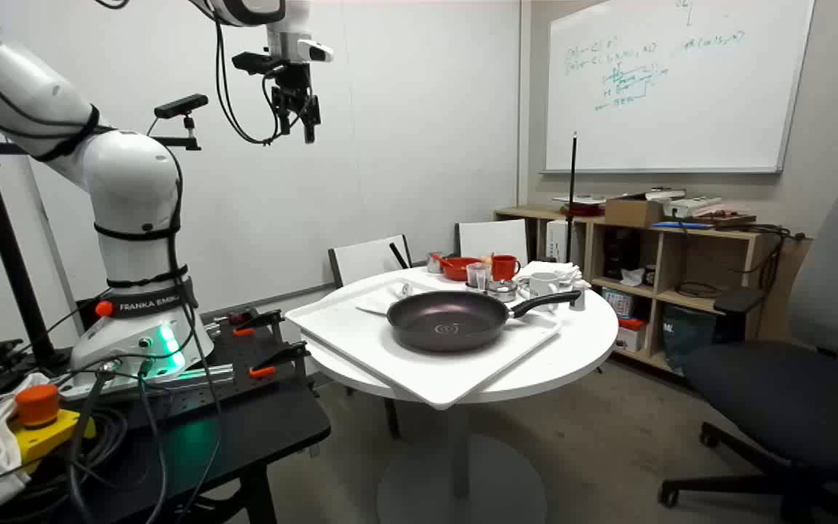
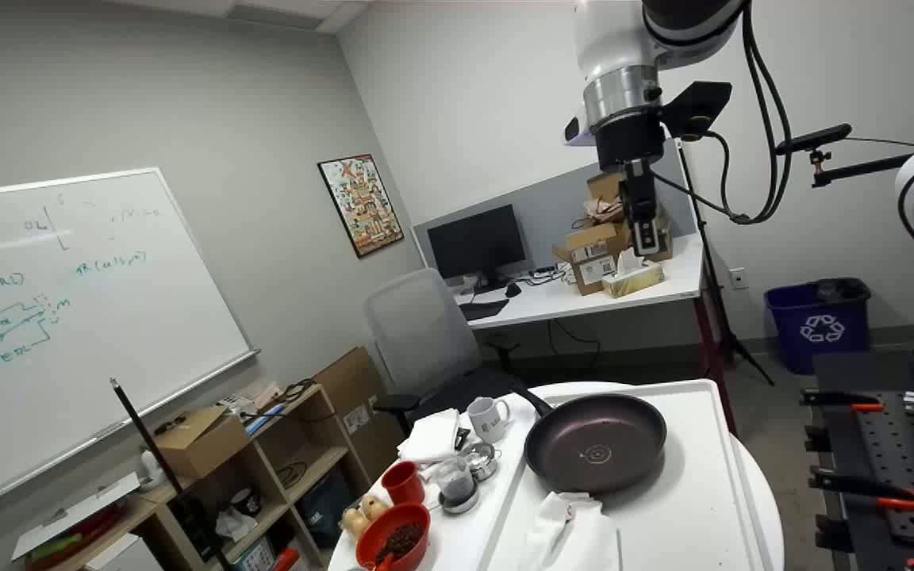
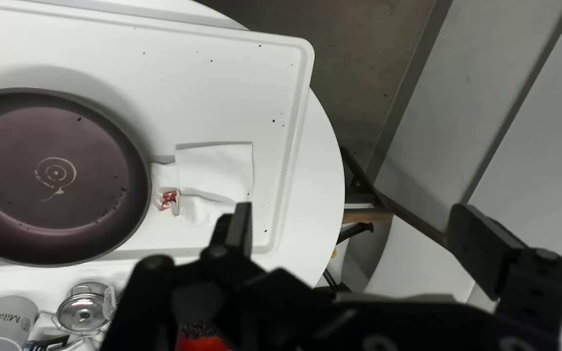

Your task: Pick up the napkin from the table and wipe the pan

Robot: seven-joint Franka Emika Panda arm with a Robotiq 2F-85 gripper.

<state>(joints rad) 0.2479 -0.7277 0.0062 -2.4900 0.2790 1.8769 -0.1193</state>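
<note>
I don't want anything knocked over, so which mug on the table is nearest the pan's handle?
The white mug with lettering, close beside the pan's handle; the red mug sits farther off.

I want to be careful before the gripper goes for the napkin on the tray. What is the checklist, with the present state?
1. Gripper open: ok.
2. Jaws holding nothing: ok.
3. Napkin lying on the tray: ok.
4. Gripper lined up over napkin: not ok; in the wrist view the napkin lies mostly beside the gap between the jaws.
5. Napkin free of the pan: cannot tell; they seem to meet at the rim.
6. Pan right way up, inside uncovered: ok.
</note>
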